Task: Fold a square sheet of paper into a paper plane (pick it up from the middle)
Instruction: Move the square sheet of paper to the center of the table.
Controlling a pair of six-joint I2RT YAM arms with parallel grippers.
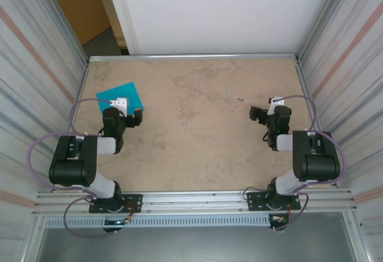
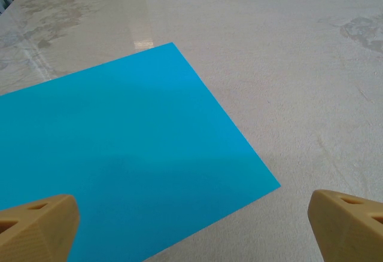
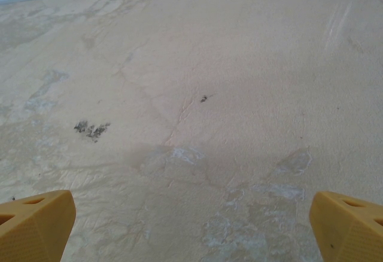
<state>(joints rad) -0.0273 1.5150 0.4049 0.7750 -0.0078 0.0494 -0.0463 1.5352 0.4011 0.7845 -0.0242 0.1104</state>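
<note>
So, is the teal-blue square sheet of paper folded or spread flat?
Spread flat: the teal-blue square sheet of paper lies on the beige table, with straight edges and no crease visible in the left wrist view.

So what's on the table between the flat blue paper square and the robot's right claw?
Nothing. From the thin teal-blue square sheet of paper to the open right gripper, the top view shows just bare tan tabletop.

My overhead camera sits high behind the near edge, looking down and forward across the whole worktop (image 1: 197, 124). The left wrist camera skims low and close over the square sheet of paper (image 2: 119, 154), which the overhead view catches small at far left. The right wrist camera faces forward, close over the stained right half.
</note>
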